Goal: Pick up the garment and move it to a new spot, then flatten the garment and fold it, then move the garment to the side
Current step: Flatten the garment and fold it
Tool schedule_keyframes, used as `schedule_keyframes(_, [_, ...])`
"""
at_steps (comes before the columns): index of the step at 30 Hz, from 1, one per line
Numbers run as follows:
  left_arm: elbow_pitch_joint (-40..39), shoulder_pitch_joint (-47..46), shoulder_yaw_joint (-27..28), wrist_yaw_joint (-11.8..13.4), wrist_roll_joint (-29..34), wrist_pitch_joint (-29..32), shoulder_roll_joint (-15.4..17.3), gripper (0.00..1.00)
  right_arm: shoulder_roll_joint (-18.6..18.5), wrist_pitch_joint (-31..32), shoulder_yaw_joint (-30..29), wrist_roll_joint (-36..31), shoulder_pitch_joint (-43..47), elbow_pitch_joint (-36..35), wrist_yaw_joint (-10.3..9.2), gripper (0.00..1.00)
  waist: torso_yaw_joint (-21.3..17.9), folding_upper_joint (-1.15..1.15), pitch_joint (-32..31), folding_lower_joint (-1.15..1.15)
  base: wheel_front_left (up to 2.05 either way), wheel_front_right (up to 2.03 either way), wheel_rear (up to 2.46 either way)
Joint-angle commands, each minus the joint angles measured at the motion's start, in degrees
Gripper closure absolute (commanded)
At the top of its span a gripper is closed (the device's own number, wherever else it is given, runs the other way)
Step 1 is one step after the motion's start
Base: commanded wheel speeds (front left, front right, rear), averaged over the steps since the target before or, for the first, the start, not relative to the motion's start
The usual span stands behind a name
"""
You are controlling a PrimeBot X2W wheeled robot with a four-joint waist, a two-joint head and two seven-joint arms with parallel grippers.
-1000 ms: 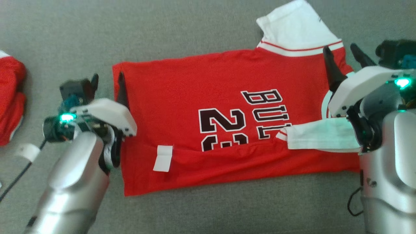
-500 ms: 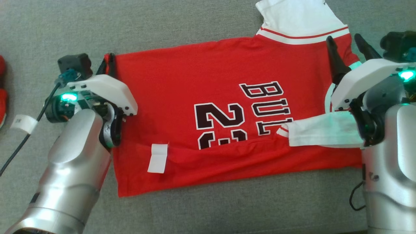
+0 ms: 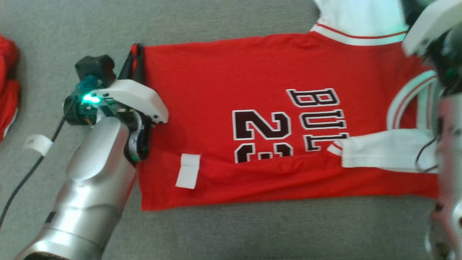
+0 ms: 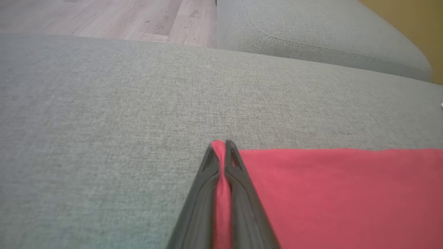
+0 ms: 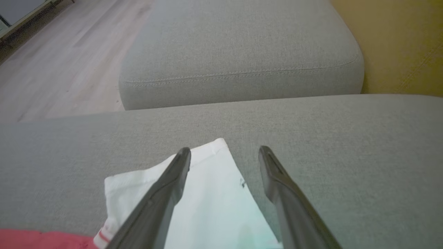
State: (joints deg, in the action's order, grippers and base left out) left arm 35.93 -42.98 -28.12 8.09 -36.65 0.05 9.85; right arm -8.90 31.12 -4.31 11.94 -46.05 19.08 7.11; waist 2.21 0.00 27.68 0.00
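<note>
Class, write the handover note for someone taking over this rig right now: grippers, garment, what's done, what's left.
Left gripper: shut on the far hem corner of the jersey.
Right gripper: open, over the far sleeve.
Jersey: spread on the grey cushion; a second red garment lies off to the left.
Done: near edge folded up over the number, near sleeve folded in.
Left: probably grip the far sleeve side, finish folding, then move the jersey aside.
</note>
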Motion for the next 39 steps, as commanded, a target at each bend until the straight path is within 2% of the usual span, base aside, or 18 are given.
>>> schedule_keyframes(1, [-1.5, -0.7, 0.8, -0.4, 0.6, -0.6, 1.0, 1.0, -0.2, 0.2, 0.7, -0.2, -1.7, -0.4, 0.37, 0.0, 1.6, 0.0, 1.3, 0.0, 0.0, 0.0, 0.0])
schedule_keyframes(7, [-3.9, -1.0, -0.9, -1.9, 1.4, -2.7, -0.2, 1.0, -2.8, 1.0, -0.8, -1.4, -9.0, 10.6, 0.37, 0.0, 5.0, 0.0, 3.6, 0.0, 0.0, 0.0, 0.0])
schedule_keyframes(13, [-5.8, -1.2, -1.4, -2.4, 1.5, -4.1, -0.6, 1.0, -4.2, -1.0, -0.8, -2.9, -13.8, 17.4, 0.37, 0.0, 6.4, 0.0, 5.4, 0.0, 0.0, 0.0, 0.0])
schedule_keyframes(16, [-6.5, -1.3, -1.6, -2.3, 1.5, -4.3, -0.7, 1.0, -4.6, 0.3, 0.3, -3.2, -15.1, 20.8, 0.37, 0.0, 6.7, 0.0, 5.8, 0.0, 0.0, 0.0, 0.0])
schedule_keyframes(17, [-6.6, -1.2, -1.7, -2.2, 1.5, -4.3, -0.7, 1.0, -4.7, 1.0, 0.8, -3.1, -15.2, 21.6, 0.37, 0.52, 6.6, 0.0, 5.8, 0.0, 0.0, 0.0, 0.0])
schedule_keyframes(18, [-6.7, -1.2, -1.7, -2.2, 1.5, -4.3, -0.6, 1.0, -4.8, 1.6, 1.6, -3.2, -15.3, 22.2, 0.37, 0.8, 6.5, 0.0, 5.8, 0.0, 0.0, 0.0, 0.0])
schedule_keyframes(19, [-6.9, -1.1, -1.6, -2.1, 1.5, -4.4, -0.5, 1.0, -5.1, 2.0, 2.4, -3.3, -15.3, 22.5, 0.37, 1.0, 6.4, 0.0, 5.8, 0.0, 0.0, 0.0, 0.0])
schedule_keyframes(26, [-7.5, -0.6, 0.0, -1.5, 1.4, -8.3, 0.8, 1.0, -5.5, -4.6, 4.1, -0.1, -15.1, 20.9, 0.37, 1.0, 4.7, 0.0, 4.1, 0.0, 0.0, 0.0, 0.0])
schedule_keyframes(31, [-7.7, 0.8, 1.4, -2.5, 0.7, -11.7, 1.6, 1.0, -5.6, -7.3, 5.4, 3.3, -13.3, 19.5, 0.37, 1.0, 3.3, 0.0, 2.1, 0.0, 0.0, 0.0, 0.0])
schedule_keyframes(39, [-10.3, 7.3, 2.3, -7.8, 0.8, -14.7, 4.3, 1.0, -8.6, -5.9, 9.2, 13.2, -2.9, 10.9, 0.37, 1.0, 1.0, 0.0, -3.0, 0.0, 0.0, 0.0, 0.0])
